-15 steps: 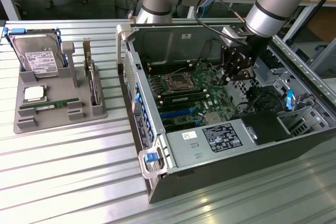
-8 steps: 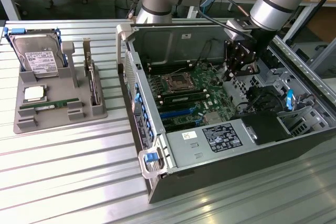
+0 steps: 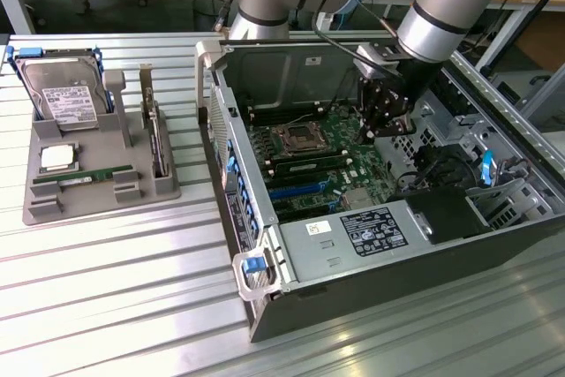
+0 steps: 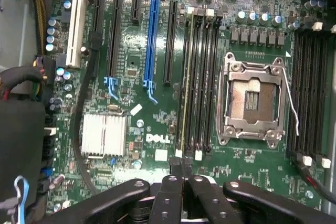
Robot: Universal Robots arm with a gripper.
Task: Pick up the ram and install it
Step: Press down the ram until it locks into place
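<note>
The gray holder tray (image 3: 101, 184) sits on the counter (image 3: 115, 306) with a ram (image 3: 84, 178) lying in its front slot, well apart from the arm. Beyond, inside the open computer case (image 3: 371, 245), the hand (image 3: 381, 132) hangs clenched over the motherboard (image 3: 322, 161), holding nothing I can see.

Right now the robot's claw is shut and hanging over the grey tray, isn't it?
Not quite. The gripper is shut, but it hangs over the motherboard inside the computer case, not over the grey tray. The exterior view shows this.
</note>
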